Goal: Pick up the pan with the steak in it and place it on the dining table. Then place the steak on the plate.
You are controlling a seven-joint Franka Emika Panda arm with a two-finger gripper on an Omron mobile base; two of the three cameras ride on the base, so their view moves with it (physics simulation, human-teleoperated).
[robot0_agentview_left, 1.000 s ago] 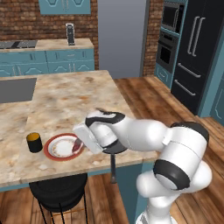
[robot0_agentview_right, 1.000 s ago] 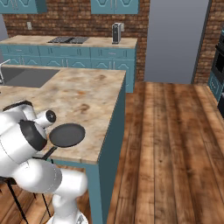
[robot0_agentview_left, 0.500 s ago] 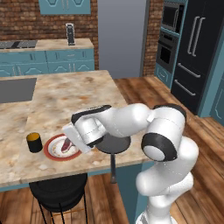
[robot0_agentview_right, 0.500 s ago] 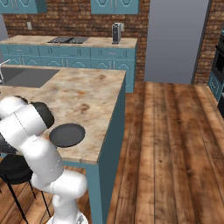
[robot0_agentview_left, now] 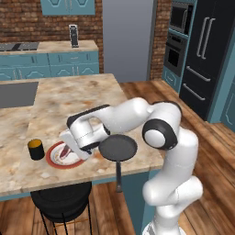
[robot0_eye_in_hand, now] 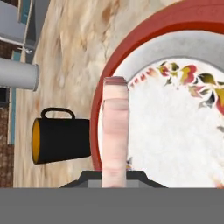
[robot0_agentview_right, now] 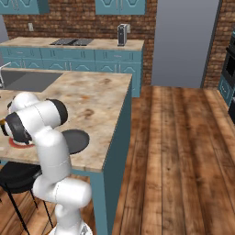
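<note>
While clamped tight on the steak (robot0_eye_in_hand: 114, 131), gripper (robot0_agentview_left: 73, 148) low over the red-rimmed plate (robot0_agentview_left: 51, 159), black cup (robot0_agentview_left: 36, 149) just beside, empty pan (robot0_agentview_left: 118, 148) near on the dining table (robot0_agentview_left: 69, 101), no legible writing.

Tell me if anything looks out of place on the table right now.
The pan's handle sticks out past the dining table edge. Otherwise nothing: the gripper holds the steak edge-up over the plate, cup upright beside it.
</note>
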